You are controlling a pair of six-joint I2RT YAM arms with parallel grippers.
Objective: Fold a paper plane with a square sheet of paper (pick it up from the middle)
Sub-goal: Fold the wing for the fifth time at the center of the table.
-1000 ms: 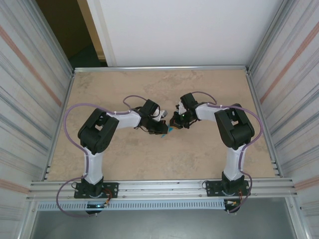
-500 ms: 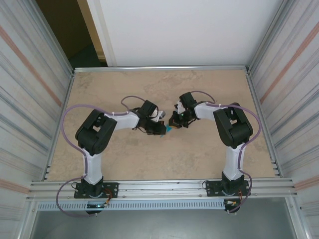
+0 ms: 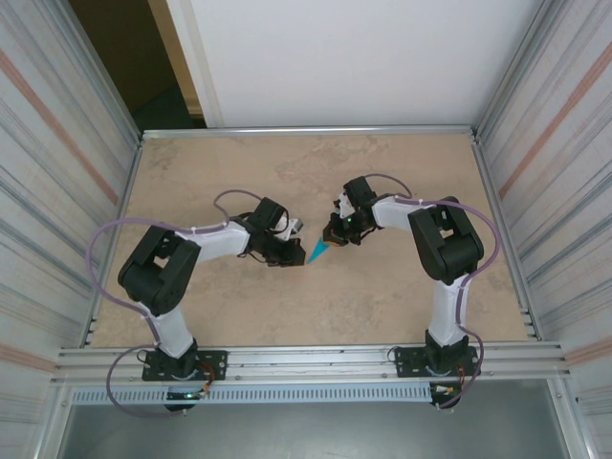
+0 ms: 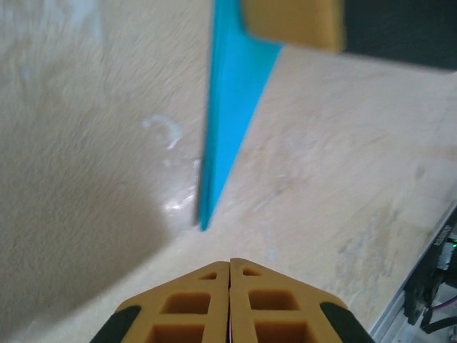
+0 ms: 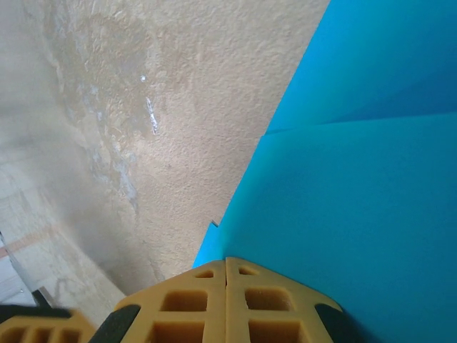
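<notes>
Now that your left arm has swung out toward 9 o'clock, its elbow sits nearer the left wall than it did a second ago, and the left fingers (image 3: 297,256) have backed off the paper. They are pressed flat together with nothing between them; the left wrist view shows bare tabletop (image 3: 382,296) past their tips and the teal point hanging apart from them, up at 12 o'clock.

Just at 3 o'clock of those fingers in the overhead view is the paper plane (image 3: 316,251). It shows as a narrow teal wedge near the middle of the tabletop, its sharp end aimed toward 7 o'clock. A second ago only a sliver of teal showed between the two crowded wrists, so the wedge is now far easier to see. From the left wrist its tip reaches down to the surface or hangs just above it; you cannot tell which.

At 1 o'clock of the wedge, the right fingers (image 3: 331,239) are clamped on the wide end of the paper, and their wrist camera shows layered teal folds spreading away toward 2 o'clock. That arm has barely shifted over the last second.

For you, this reads as creasing: one arm holds the paper at the tabletop, the other has backed off for now. The folding looks well along, though whether every crease is finished cannot be judged from these angles.
</notes>
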